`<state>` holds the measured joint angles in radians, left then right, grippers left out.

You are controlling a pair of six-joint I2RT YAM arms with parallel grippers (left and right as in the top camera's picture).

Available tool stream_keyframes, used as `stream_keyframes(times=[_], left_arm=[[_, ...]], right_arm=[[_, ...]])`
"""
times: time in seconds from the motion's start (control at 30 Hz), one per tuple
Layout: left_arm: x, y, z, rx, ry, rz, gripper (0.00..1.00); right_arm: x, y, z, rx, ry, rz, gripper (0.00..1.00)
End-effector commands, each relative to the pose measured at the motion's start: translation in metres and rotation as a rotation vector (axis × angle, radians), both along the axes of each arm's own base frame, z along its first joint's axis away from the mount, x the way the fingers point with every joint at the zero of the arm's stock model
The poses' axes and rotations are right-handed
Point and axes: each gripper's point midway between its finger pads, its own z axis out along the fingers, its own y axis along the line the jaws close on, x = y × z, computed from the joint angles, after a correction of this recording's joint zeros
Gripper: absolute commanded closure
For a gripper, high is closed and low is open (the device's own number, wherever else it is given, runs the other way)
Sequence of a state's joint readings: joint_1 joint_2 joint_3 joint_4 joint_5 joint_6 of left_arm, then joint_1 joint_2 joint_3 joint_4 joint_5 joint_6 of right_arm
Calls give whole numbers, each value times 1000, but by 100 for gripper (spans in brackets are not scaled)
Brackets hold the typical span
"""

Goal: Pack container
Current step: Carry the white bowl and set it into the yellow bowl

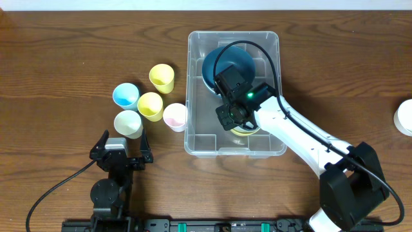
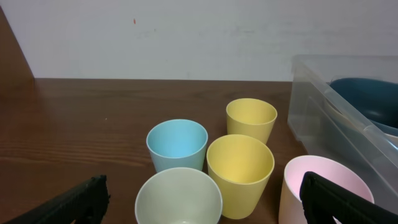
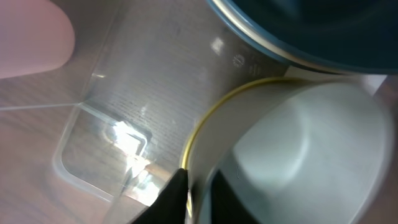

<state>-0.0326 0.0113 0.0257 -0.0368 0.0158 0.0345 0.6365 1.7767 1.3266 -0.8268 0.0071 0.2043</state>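
no readable text, container (image 3: pixel 155 81) marks (image 3: pixel 240 60) illegible

Overhead: straight down, far, whole surface (image 1: pixel 64 51) covered. Left wrist: low, near the near edge, facing the far edge, level. Right wrist: close, inside container (image 3: pixel 124 93), looking down. Both wrists catch pink cup (image 2: pixel 323 167).

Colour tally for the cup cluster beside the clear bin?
yellow cups: 2
blue cup: 1
pale green cup: 1
pink cup: 1
Total: 5
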Motion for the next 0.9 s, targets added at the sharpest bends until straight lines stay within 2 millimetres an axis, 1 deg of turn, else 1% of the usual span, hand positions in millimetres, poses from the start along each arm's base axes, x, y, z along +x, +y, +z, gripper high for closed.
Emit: stream_keyframes(times=[0.0, 0.03, 0.17, 0.23, 0.27, 0.33, 0.43, 0.5, 0.53, 0.57, 0.63, 0.67, 0.7, 0.73, 0.77, 0.87], left_arm=[[0, 1, -18, 16, 54, 2, 2], [0, 1, -18, 16, 54, 2, 2], [0, 1, -18, 16, 54, 2, 2], [0, 1, -18, 16, 54, 2, 2], [0, 1, -18, 16, 54, 2, 2], [0, 1, -18, 16, 54, 2, 2], [0, 1, -18, 16, 54, 2, 2], [0, 1, -18, 16, 54, 2, 2], [0, 1, -18, 16, 54, 2, 2], [0, 1, -18, 16, 54, 2, 2], [0, 1, -18, 16, 54, 2, 2], [0, 1, -18, 16, 54, 2, 2], [0, 1, -18, 16, 54, 2, 2], [0, 1, -18, 16, 54, 2, 2], [0, 1, -18, 16, 54, 2, 2], [0, 1, -18, 16, 54, 2, 2]], right_arm=[[-1, 2, -2, -1, 2, 5, 76], [-1, 2, -2, 0, 1, 5, 73], [3, 2, 0, -5, -19, 0, 67], [8, 1, 6, -7, -40, -7, 62], [11, 2, 12, -4, -53, -10, 59], [21, 3, 29, 2, -84, -22, 56], [38, -1, 67, -4, -147, -51, 54], [45, -1, 90, 9, -173, -60, 55], [46, 1, 98, 22, -177, -58, 63], [45, 4, 103, 37, -175, -54, 74], [38, 12, 103, 75, -142, -30, 90], [34, 15, 100, 83, -121, -20, 95], [28, 17, 92, 86, -90, -11, 99], [22, 18, 85, 82, -68, -15, 99], [14, 17, 72, 69, -35, -27, 99], [0, 15, 42, 40, 13, -31, 99]])
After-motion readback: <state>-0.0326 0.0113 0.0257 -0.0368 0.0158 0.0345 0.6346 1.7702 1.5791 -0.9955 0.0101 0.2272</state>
